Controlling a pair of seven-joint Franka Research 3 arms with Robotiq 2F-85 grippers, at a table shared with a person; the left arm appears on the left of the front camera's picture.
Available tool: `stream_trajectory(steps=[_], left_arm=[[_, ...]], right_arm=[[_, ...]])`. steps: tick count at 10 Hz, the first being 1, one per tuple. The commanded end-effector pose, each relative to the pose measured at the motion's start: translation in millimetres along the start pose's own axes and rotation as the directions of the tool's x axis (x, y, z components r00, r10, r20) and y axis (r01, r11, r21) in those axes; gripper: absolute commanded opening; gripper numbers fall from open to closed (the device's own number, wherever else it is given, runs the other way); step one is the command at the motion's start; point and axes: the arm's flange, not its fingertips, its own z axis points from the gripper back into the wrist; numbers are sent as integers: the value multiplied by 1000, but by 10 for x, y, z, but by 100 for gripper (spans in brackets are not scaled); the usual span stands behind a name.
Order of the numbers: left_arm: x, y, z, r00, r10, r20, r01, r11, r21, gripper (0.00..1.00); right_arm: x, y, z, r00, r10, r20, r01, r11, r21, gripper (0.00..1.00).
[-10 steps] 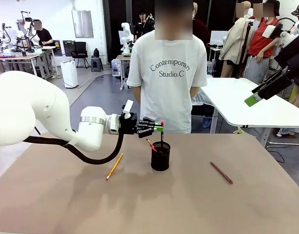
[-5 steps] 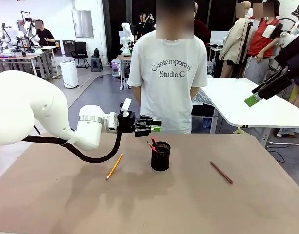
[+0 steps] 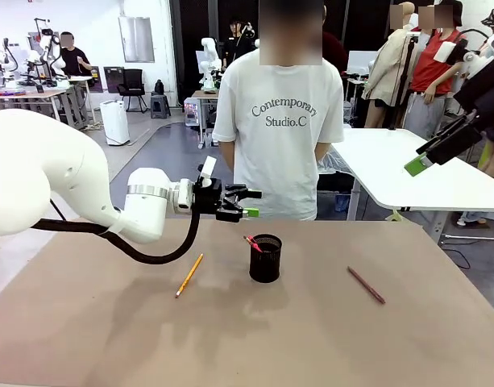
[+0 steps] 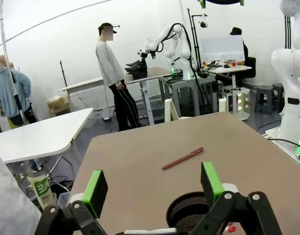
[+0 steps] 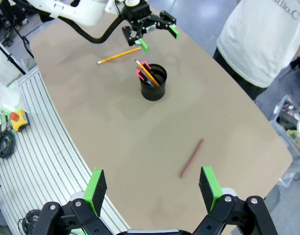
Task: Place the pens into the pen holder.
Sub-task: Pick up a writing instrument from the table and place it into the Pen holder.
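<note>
While the table (image 3: 327, 339) lies beneath the left gripper (image 3: 252, 203), jaws apart and empty beside the pen holder (image 3: 265, 260), and the right gripper (image 5: 152, 182), likewise spread high above, pink-ended pens (image 5: 147, 73) lean inside the holder, the maroon pen (image 3: 366, 285) lying on the tabletop to its right and the yellow pen (image 3: 189, 275) to its left.

"Where's my left arm (image 3: 45, 173) sitting?"

"I've got it reaching in from the left, forearm level. The left claw (image 3: 248, 203) points sideways, jaws spread wide, nothing between them."

"And the right?"

"I see the right claw (image 5: 152, 187) held high, looking down, jaws wide and empty. Its wrist tilt I can't quite judge."
</note>
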Motion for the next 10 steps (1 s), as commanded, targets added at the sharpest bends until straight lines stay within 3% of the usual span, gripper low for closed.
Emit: stream_trajectory(steps=[1, 4, 7, 10], left_arm=[[167, -155, 121, 999, 9, -41, -8, 1000, 26, 100], [526, -376, 425, 987, 56, -150, -49, 998, 49, 100], [924, -698, 899, 938, 99, -331, -67, 992, 108, 100], [1301, -982, 1378, 816, 216, -536, -81, 961, 265, 100]], right_arm=[[-1, 4, 10, 1000, 0, 12, 0, 1000, 13, 100], [-1, 4, 10, 1000, 0, 12, 0, 1000, 13, 100], [-1, 4, 10, 1000, 0, 12, 0, 1000, 13, 100], [-1, 4, 10, 1000, 0, 12, 0, 1000, 13, 100]])
